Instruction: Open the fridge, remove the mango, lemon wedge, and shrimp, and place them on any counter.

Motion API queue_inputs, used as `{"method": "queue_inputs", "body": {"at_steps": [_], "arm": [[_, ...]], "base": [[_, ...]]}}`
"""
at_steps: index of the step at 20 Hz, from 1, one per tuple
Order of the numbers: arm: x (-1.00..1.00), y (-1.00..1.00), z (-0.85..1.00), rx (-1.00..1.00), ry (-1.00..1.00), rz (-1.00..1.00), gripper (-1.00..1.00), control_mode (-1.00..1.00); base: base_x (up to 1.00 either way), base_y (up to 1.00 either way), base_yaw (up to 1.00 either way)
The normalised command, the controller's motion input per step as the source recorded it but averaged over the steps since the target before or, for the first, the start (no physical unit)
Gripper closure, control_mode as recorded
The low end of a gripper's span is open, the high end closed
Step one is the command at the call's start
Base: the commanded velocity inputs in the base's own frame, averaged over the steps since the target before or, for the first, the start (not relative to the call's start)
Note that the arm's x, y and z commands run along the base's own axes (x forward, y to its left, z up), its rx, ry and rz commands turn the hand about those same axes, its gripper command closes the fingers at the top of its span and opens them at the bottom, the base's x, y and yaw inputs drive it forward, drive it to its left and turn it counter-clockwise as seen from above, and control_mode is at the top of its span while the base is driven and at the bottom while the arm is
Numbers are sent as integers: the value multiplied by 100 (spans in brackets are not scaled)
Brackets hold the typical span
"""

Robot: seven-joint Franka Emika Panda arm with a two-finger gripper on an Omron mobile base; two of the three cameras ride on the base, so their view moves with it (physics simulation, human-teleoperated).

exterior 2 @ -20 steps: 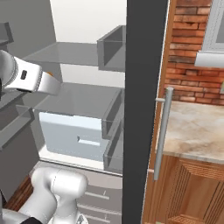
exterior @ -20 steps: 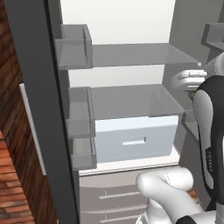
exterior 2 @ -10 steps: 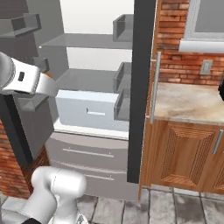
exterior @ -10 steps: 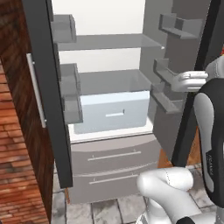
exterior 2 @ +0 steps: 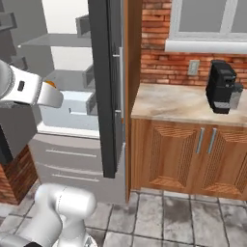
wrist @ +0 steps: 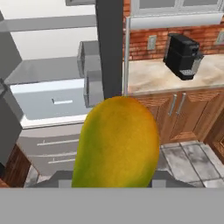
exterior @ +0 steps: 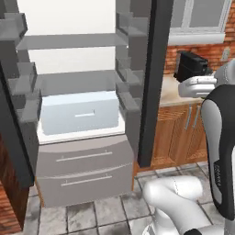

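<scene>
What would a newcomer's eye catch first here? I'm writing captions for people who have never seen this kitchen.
In the hand view, a big yellow-green mango looms right in front of the camera, apparently held in the claw. Behind it the fridge stands open, with white interior and grey shelves, two drawers below. To its right, a black coffee machine sits on the beige counter against the brick wall.

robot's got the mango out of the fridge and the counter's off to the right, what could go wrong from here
1. The open fridge door stands edge-on between the mango and the counter; a direct swing could clip it.
2. The black coffee machine takes up part of that counter, so a far placement might bump it.
3. The rounded mango could roll once released.
</scene>
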Motion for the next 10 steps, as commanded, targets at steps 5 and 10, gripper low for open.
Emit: {"method": "queue_inputs", "body": {"at_steps": [5,10], "arm": [[0,0,0,0,0,0,100,100],[0,0,0,0,0,0,100,100]], "base": [[-45,-100,-20],[-23,-100,-52]]}}
